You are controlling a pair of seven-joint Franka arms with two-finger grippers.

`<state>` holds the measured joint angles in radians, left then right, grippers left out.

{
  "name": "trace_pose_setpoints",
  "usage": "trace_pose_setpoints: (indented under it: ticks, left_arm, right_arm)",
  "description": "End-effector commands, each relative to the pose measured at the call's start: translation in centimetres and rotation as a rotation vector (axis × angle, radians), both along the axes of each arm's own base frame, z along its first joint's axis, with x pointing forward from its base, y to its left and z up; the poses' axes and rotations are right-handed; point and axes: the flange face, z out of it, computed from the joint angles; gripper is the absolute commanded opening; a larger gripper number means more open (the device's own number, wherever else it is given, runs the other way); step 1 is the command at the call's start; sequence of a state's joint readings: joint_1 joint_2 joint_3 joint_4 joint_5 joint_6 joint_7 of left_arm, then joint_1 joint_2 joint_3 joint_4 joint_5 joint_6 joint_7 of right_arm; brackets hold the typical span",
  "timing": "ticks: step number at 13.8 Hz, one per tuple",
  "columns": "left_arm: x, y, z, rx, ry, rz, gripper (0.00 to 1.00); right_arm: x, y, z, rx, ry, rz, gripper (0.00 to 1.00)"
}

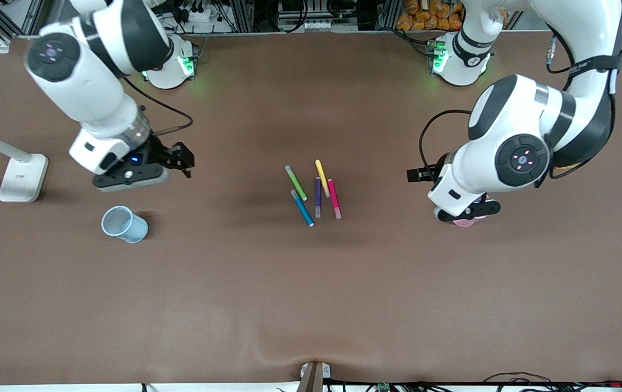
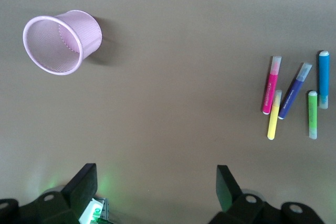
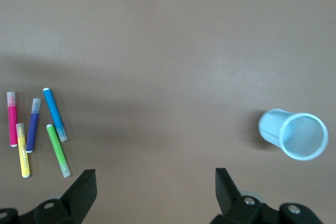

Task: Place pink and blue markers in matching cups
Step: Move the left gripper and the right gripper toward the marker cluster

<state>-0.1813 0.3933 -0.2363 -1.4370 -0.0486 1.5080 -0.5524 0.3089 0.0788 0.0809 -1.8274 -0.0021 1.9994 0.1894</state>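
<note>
The pink marker (image 1: 334, 198) and blue marker (image 1: 302, 208) lie flat mid-table in a small cluster of pens. The pale blue cup (image 1: 124, 224) stands toward the right arm's end. The pale pink cup (image 1: 466, 221) stands toward the left arm's end, mostly hidden under the left hand. My left gripper (image 1: 469, 209) hovers over it, open and empty. My right gripper (image 1: 179, 158) hovers open and empty beside the blue cup. The left wrist view shows the pink cup (image 2: 63, 41), pink marker (image 2: 271, 85) and blue marker (image 2: 324, 78). The right wrist view shows the blue cup (image 3: 294, 135), blue marker (image 3: 54, 114) and pink marker (image 3: 12, 119).
A dark purple pen (image 1: 317, 197), a green pen (image 1: 296, 183) and a yellow pen (image 1: 322, 177) lie among the two markers. A white lamp base (image 1: 22, 178) stands at the table edge at the right arm's end.
</note>
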Motion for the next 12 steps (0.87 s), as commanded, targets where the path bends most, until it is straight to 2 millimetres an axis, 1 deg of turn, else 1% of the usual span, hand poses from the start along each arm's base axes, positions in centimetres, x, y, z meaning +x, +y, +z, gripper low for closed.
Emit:
trace_pose_setpoints:
  ticks: [1,3,4,5,6,7,8,9,10,12]
  left_arm:
    - [-0.1,-0.6,-0.3,-0.006,0.017,-0.01,1.0]
    - [0.2,-1.3,-1.5,-0.021,0.022,-0.015,1.0]
    - [0.3,-2.2,-2.6,-0.028,0.027,-0.033,1.0]
    - [0.1,-3.4,-4.8,-0.032,0.058,-0.069,1.0]
    - [-0.7,-5.5,-6.4,-0.029,0.08,-0.096,1.0]
    - [-1.5,-7.2,-7.8,-0.013,0.1,-0.116,1.0]
    - [-2.1,-8.3,-8.6,-0.002,0.11,-0.135,1.0]
    - [-2.2,-8.5,-9.3,0.0,0.121,-0.137,1.0]
    - [-2.2,-8.6,-9.6,-0.007,0.128,-0.133,1.0]
    - [-2.5,-9.3,-11.3,-0.059,0.19,-0.107,1.0]
  right_arm:
    - [-0.5,3.4,-0.9,0.003,0.001,0.036,1.0]
    - [-0.7,6.1,-3.2,0.005,0.004,0.077,1.0]
    - [-0.8,6.9,-4.4,-0.001,0.019,0.089,1.0]
    - [-1.1,7.7,-5.2,-0.005,0.029,0.106,1.0]
    - [-1.0,8.2,-5.9,-0.007,0.035,0.112,1.0]
    - [-1.0,8.9,-6.0,0.002,0.018,0.123,1.0]
    - [-0.8,9.7,-7.0,0.011,0.008,0.128,1.0]
    - [-0.4,10.2,-7.9,0.019,-0.005,0.13,1.0]
    - [0.1,10.4,-9.1,0.022,-0.012,0.137,1.0]
    - [0.7,10.9,-11.8,0.019,0.007,0.134,1.0]
